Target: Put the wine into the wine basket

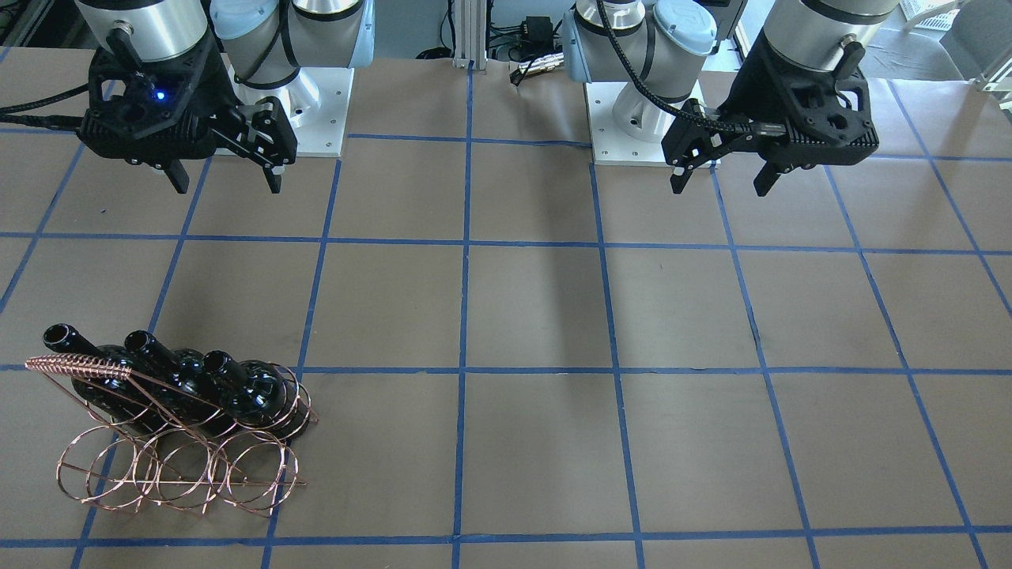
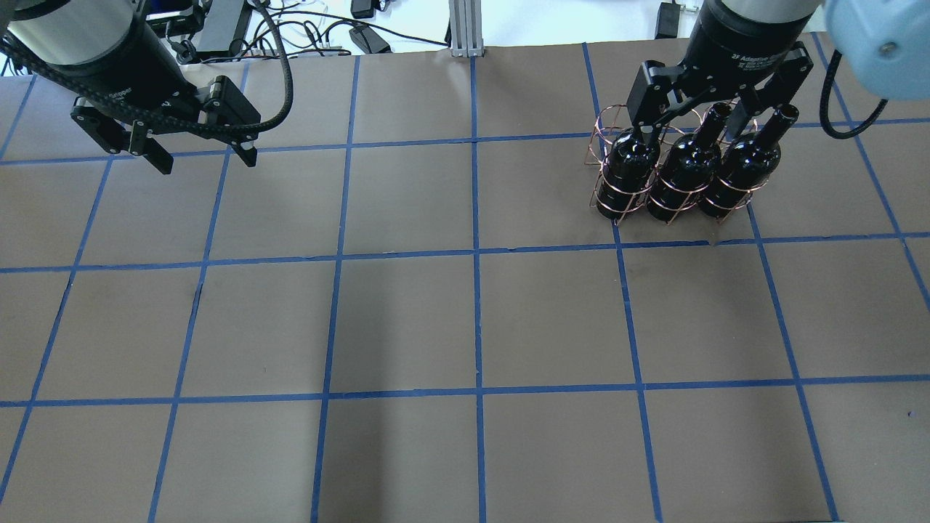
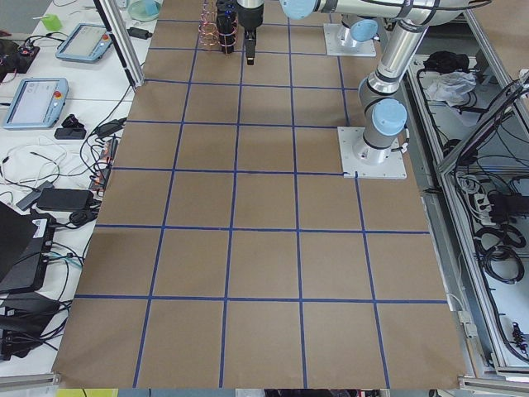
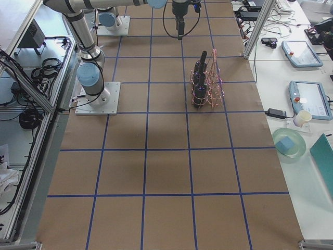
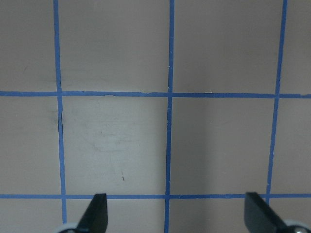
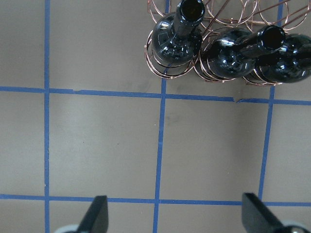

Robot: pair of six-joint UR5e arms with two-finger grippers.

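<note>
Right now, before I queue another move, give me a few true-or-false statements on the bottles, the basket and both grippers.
1. All three wine bottles sit in the wine basket. True.
2. The right gripper is shut on a bottle. False: its fingers are apart and hold nothing.
3. The left gripper is open and empty. True.
4. The wine basket sits on the left arm's side of the table. False: it is on the right arm's side.
5. The basket's rings on the operators' side are empty. True.
</note>
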